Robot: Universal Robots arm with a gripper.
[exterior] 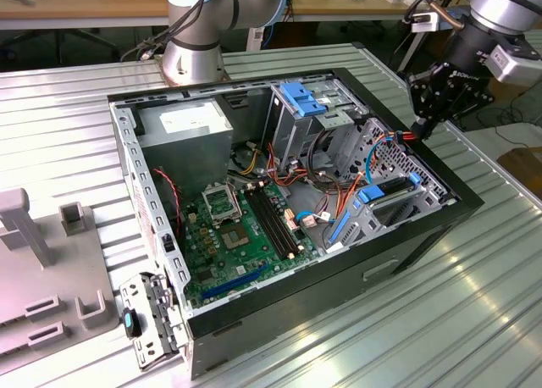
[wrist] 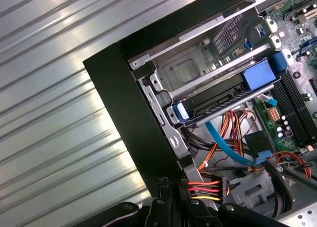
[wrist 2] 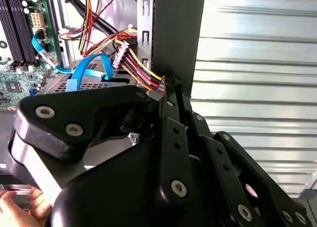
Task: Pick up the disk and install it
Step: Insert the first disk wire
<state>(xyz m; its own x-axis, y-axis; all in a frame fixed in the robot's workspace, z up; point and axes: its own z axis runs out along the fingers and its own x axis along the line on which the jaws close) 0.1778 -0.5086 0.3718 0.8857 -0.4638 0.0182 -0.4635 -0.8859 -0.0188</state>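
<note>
While at case rim (exterior: 457, 183), claw (exterior: 422, 127) (cables (exterior: 389, 188) inside)

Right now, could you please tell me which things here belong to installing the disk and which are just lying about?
Job in hand:
- disk, sitting in the drive cage
- gripper, at the case's edge
- open computer case

Just lying about:
- grey fixture blocks
- loose bracket beside the case
- a person's hand
</note>
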